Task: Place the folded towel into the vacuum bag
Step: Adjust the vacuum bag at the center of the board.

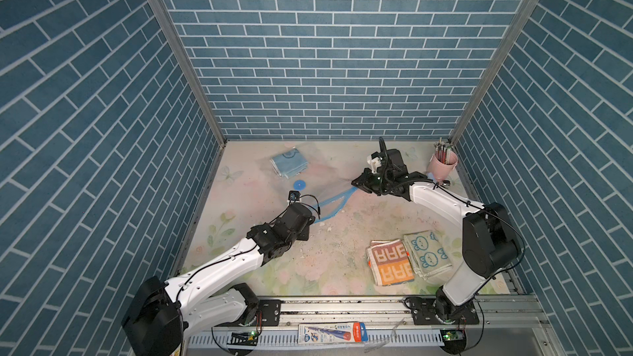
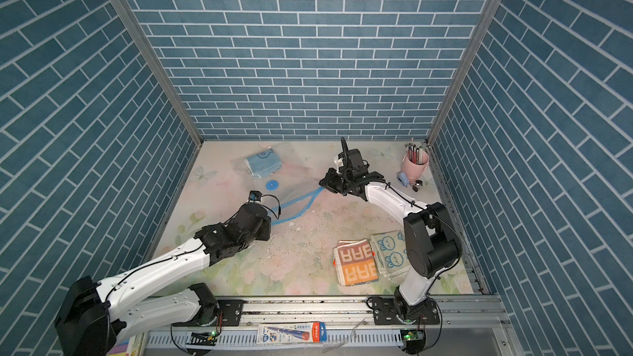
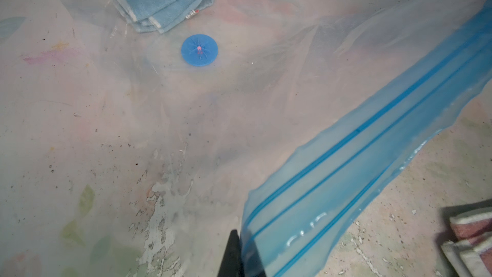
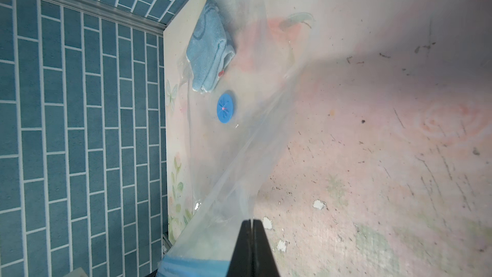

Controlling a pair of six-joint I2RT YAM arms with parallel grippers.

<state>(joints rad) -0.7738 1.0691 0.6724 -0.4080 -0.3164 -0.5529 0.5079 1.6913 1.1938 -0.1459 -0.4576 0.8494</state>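
Clear plastic spans the gap between my two arms: the bag (image 3: 266,97) lies on the counter (image 1: 342,251) with its mouth on the near side. Starting at the left, my left arm reaches in low and nearly level. Its hand (image 3: 237,241) is pressed together on one end of the bag's blue zip strip (image 1: 337,200).

Farther back, a folded blue towel (image 1: 288,162) looks to be inside the bag at its closed end, just beyond the round valve (image 1: 299,184).

The strip runs right to my right hand (image 4: 250,225), wrist bent down, jaws pinched tight on the bag's other corner (that end looks lifted off the counter).

I judge the blue towel already in, with the mouth held at both ends. An orange towel (image 1: 388,261) and a bunny towel (image 1: 426,251) wait at the right. Loading one would need a hand to let go and the mouth spread.
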